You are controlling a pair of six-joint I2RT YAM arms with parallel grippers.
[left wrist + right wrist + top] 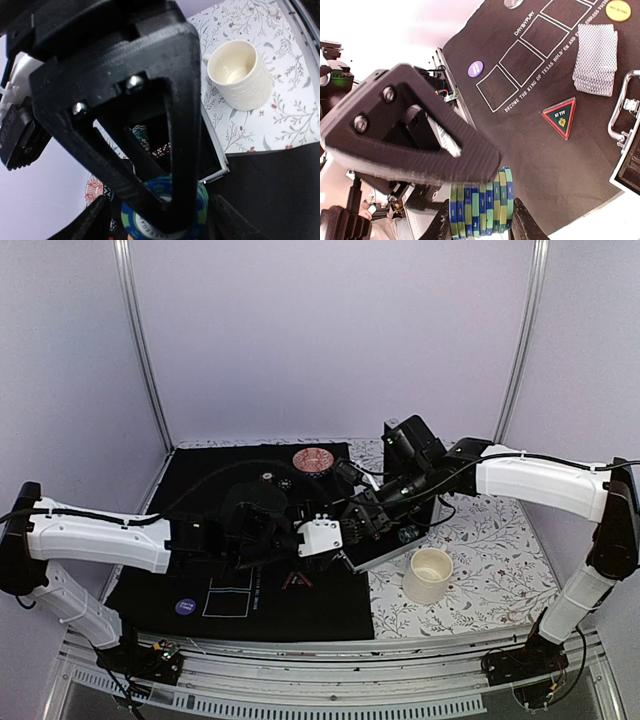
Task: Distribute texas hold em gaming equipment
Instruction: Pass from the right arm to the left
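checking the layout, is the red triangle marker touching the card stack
Apart. The right wrist view shows bare black mat between the triangle marker and the cards.

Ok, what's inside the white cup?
Nothing that shows: the left wrist view looks into the white cup and sees bare bottom. Its own rim hides part of the inner wall.

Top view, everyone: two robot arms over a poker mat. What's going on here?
The right arm holds a stack of green-and-blue chips in closed jaws above the black poker mat. The left arm meets it mid-table; a chip shows beside its finger, but whether its jaws grip it is unclear. Cards and a red triangle marker lie on the mat; the white cup stands off it.
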